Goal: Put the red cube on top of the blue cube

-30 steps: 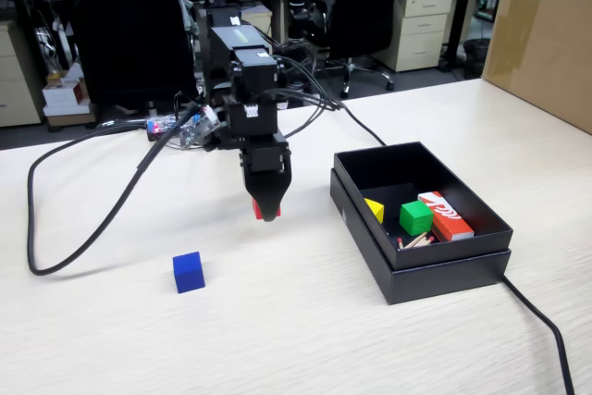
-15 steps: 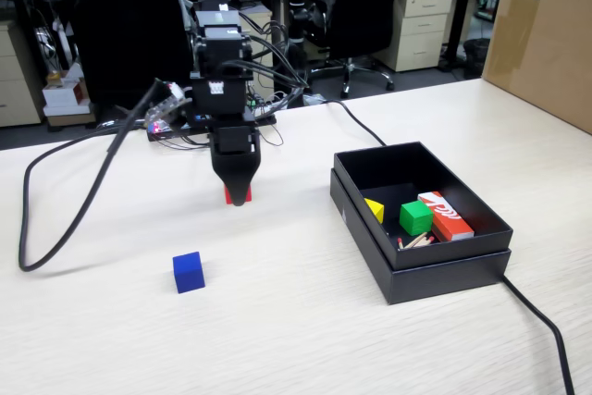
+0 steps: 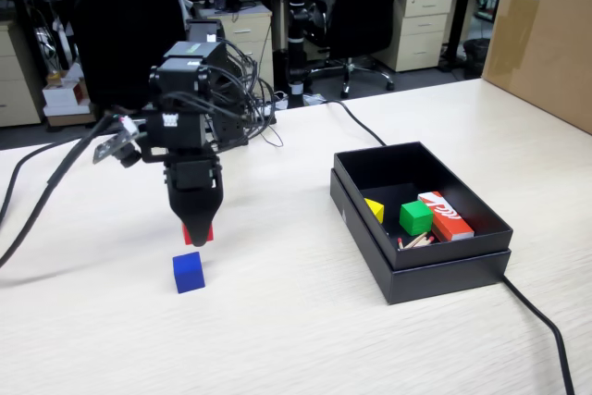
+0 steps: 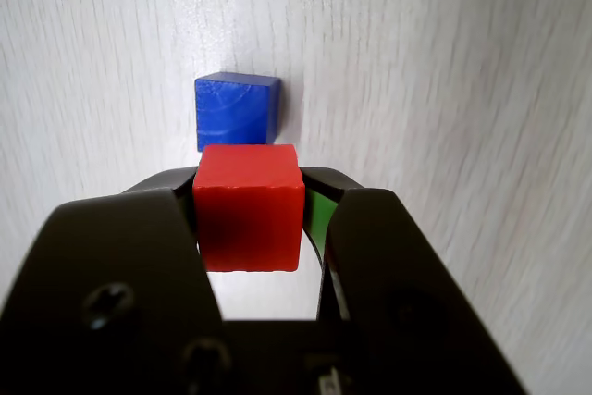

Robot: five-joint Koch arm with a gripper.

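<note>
The red cube sits pinched between the two jaws of the gripper, which press on its left and right faces in the wrist view; in the fixed view only its lower part shows beneath the black fingertips, clear of the table. The blue cube rests on the pale wood-grain table just below and slightly toward the camera from the held cube, not yet under it. In the wrist view the blue cube lies ahead of the red one and a little to its left, apart from it.

The main risk, as I judge it, is a release off centre: if the red cube comes down overlapping only one edge of the blue, it will tip and roll off. Descending too soon could also knock the blue cube sideways, since it stands loose. The black box holding the green cube stands well apart to the right in the fixed view and poses no hazard.
</note>
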